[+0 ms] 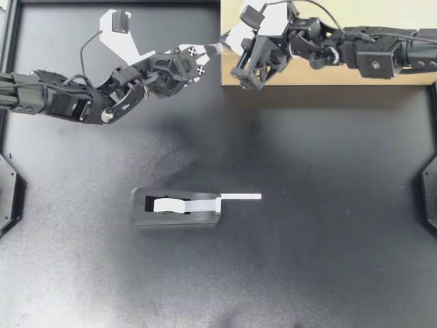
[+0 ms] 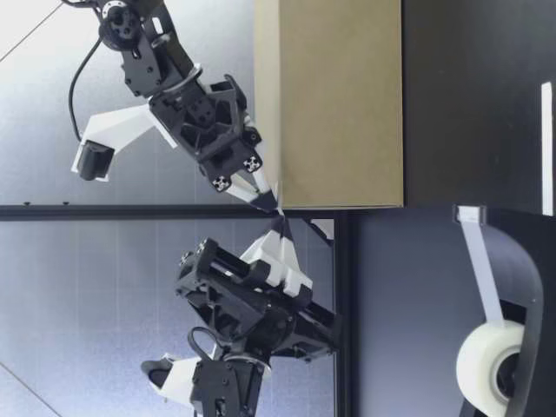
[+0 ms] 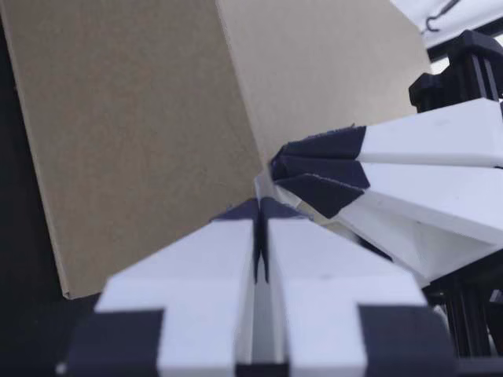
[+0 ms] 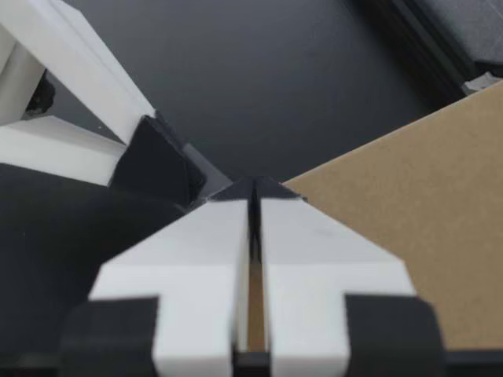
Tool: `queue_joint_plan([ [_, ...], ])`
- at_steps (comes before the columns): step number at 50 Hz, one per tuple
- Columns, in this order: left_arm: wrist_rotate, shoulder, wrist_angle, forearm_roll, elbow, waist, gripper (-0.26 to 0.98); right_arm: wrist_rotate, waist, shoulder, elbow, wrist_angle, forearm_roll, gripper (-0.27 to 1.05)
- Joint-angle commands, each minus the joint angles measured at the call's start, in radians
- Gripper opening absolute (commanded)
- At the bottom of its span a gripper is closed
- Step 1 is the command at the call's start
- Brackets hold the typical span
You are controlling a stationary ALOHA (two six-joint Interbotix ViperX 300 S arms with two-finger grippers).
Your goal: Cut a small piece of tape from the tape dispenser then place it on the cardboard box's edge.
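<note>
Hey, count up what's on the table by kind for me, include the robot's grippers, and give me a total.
Tape dispenser: 1
White strip: 1
Cardboard box: 1
Grippers: 2, the left gripper and the right gripper, meeting at the box's corner
Total: 5

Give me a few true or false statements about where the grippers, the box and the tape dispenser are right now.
1. The left gripper has its jaws wide open. False: they are closed together.
2. The right gripper is at the corner of the cardboard box. True.
3. The tape dispenser stands on top of the box. False: it is on the table, apart from both grippers.
4. A strip of tape sticks out from the dispenser. False: the white strip lies apart on the table.
</note>
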Motion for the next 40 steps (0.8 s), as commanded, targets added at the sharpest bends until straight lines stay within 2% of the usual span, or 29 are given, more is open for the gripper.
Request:
queue_joint_plan([
  [1,0.011,-0.023,-0.006,0.008,-0.009,0.003,-0.12,0.000,-0.017,-0.009,-0.020,-0.002,0.000,-0.06],
  [11,0.032,-0.032,-0.005,0.015,-0.006,0.003,-0.03,0.000,-0.017,-0.011,-0.020,-0.002,0.000,-0.06],
  [22,0.032,-0.037,-0.006,0.021,-0.002,0.003,0.33,0.000,-0.017,-0.011,-0.020,-0.002,0.000,-0.06],
  [24,0.032,-0.038,-0.005,0.021,0.000,0.003,0.36,0.000,-0.017,-0.011,-0.020,-0.002,0.000,-0.06],
  [33,0.041,-0.060,-0.006,0.035,0.026,-0.015,0.34,0.003,-0.017,-0.038,-0.023,-0.008,-0.002,-0.06],
  [40,0.118,-0.120,-0.008,0.048,0.067,-0.061,0.33,0.008,0.005,-0.115,-0.017,0.002,0.000,-0.06],
])
